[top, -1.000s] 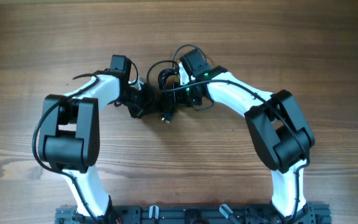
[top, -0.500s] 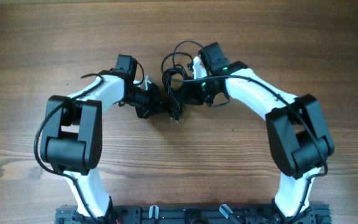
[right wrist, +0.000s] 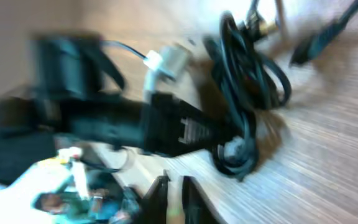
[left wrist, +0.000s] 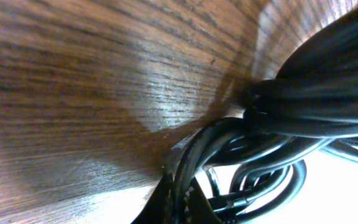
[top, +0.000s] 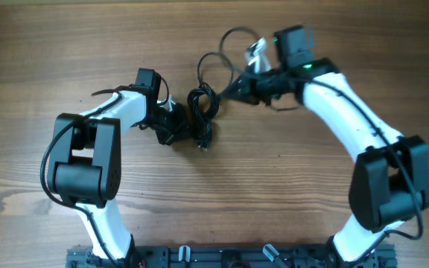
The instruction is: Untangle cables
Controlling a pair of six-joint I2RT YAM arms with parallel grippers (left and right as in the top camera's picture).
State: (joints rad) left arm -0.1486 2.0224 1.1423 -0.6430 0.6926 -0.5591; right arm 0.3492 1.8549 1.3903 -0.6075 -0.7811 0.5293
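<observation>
This looks like a robotics lab bench. A white-and-black jointed robot arm on the left (top: 116, 110) and its twin on the right (top: 341, 112) stand on a black metal rail (top: 229, 257) at the edge of a brown wood-grain tabletop (top: 51, 45). A tangle of thin black cables (top: 202, 104) lies between them.

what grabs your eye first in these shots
The black knot of cables in the middle of the wooden table stands out first. The left hand is shut on its left side, and the right hand points in from the right. In the left wrist view the cables fill the right of the picture, very close up.
</observation>
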